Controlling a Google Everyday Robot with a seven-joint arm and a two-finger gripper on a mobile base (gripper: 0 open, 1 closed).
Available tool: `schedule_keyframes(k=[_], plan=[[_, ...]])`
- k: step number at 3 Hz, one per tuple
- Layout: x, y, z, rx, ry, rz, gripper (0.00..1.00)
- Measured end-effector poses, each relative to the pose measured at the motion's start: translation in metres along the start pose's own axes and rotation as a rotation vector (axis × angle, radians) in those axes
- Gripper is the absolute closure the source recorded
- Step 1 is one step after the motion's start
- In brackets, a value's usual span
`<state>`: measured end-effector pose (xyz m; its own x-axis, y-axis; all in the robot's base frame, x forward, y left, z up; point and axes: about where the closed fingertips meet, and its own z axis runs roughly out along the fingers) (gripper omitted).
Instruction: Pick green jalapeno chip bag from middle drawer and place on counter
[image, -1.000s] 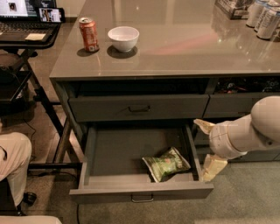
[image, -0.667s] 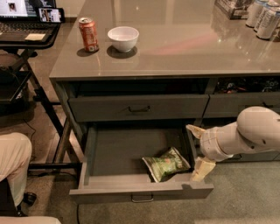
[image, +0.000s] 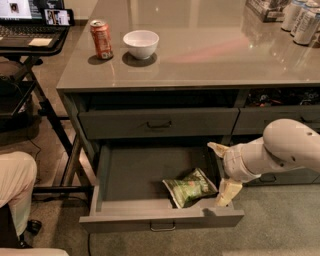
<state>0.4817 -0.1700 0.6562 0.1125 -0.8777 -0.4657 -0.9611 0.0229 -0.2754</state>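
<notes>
The crinkly light-green jalapeno chip bag (image: 190, 186) in the open dark-grey middle drawer (image: 150, 218) is judged light and soft, best pinched mid-body; the cream gripper (image: 223, 171) is held wide-spread, seemingly just right of it.

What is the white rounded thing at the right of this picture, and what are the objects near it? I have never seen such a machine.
This is one picture from a single camera that looks down at a counter with drawers. The white rounded thing is a robot arm. At its end is the gripper, whose two pale fingers are spread open at the right side of the open middle drawer. It holds nothing. Inside that drawer, near the front right corner, lies the green jalapeno chip bag. The drawer above is shut. On the counter stand a red can and a white bowl.
</notes>
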Motion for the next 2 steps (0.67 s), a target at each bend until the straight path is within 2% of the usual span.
schedule_keyframes(k=[1, 2], plan=[[0.01, -0.015, 0.026, -0.078, 0.003, -0.019, 0.0], [0.033, -0.035, 0.061, -0.137, -0.003, -0.016, 0.0]])
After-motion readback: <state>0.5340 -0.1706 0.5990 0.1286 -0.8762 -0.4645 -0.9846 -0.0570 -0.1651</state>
